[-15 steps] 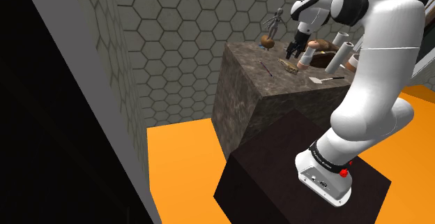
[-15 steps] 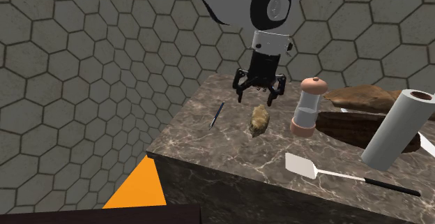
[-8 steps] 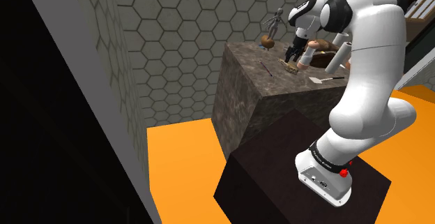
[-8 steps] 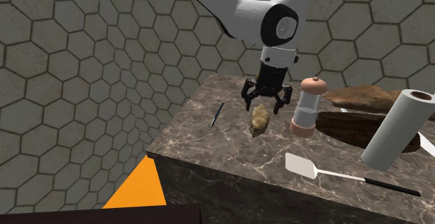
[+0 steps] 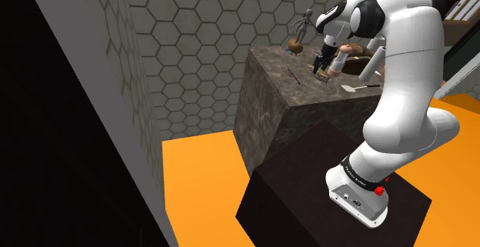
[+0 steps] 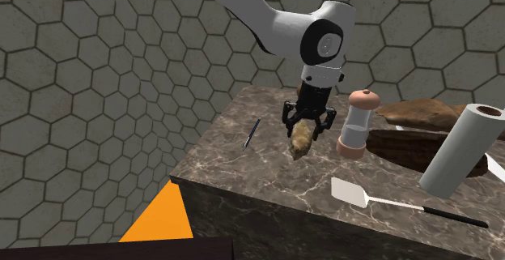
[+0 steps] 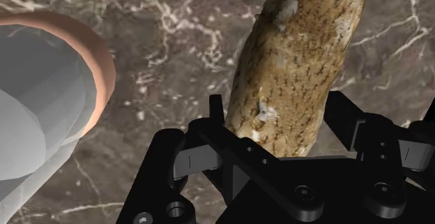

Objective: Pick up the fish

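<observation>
While my gripper (image 6: 307, 124) hangs low over the dark marbled counter (image 6: 243, 169), my two black fingers stand apart, one on each side of the fish (image 6: 299, 142). In the wrist view the fish (image 7: 293, 69) fills the gap between them. I cannot tell whether either pad presses its flank, so I count my gripper (image 7: 275, 107) as spread, not clasping.

The fish is tan with dark speckles and lies flat on the counter. In the second exterior view its long axis runs from far to near, the near end leaning a little to that view's left. I straddle its far end, and the rest of the body reaches out toward the counter's near edge. My fingers sit across its narrow width, so the length runs out ahead of my palm. Which end is the head I cannot make out.

Just beside the fish, on the second exterior view's right, stands a grinder (image 6: 357, 122) with a pinkish cap and base. A thin pen (image 6: 252, 133) lies apart on the left. A white spatula (image 6: 356, 193) lies nearer, to the right.
</observation>
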